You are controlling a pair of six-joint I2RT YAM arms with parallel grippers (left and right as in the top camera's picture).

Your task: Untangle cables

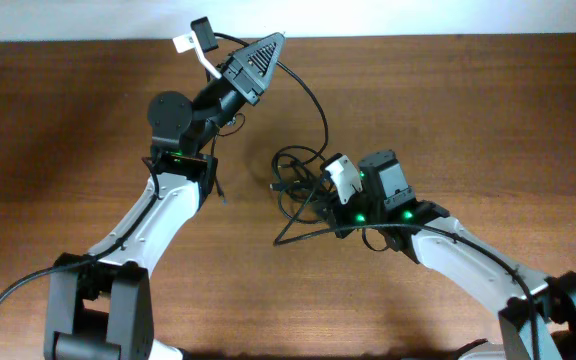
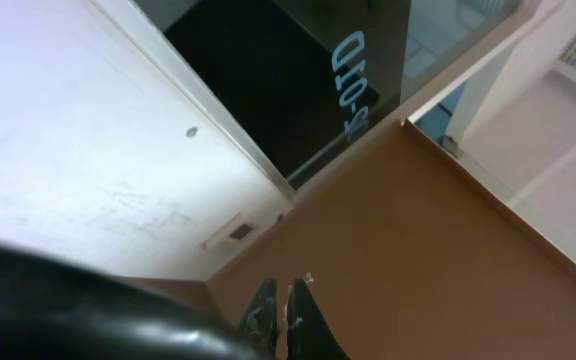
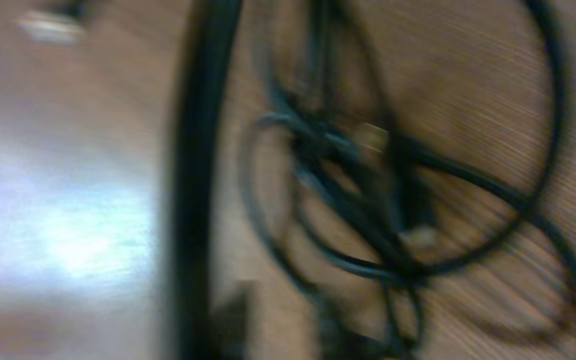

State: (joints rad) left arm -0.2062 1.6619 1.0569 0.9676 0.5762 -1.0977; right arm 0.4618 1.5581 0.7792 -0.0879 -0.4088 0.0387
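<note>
A brown wooden surface (image 1: 488,110) is filling the overhead view, with a strip of pale wall (image 1: 418,18) running along its far edge. The left arm (image 1: 168,210) is reaching up toward that far edge, while the right arm (image 1: 468,260) is coming in from the lower right toward the middle. The left end effector (image 1: 276,42) is sitting raised near the wall, and in its wrist view the dark fingers (image 2: 303,318) are pressing close together, clenched on one strand of the cables (image 1: 293,190), which is curving down from its tip into the bunch. The right end effector (image 1: 330,185) is hovering over that bunch at the middle of the surface; its wrist view is blurring too much to tell whether it is released or clenched. There the black loops are crossing one another, and a small pale plug end (image 3: 373,133) is showing among them.
</note>
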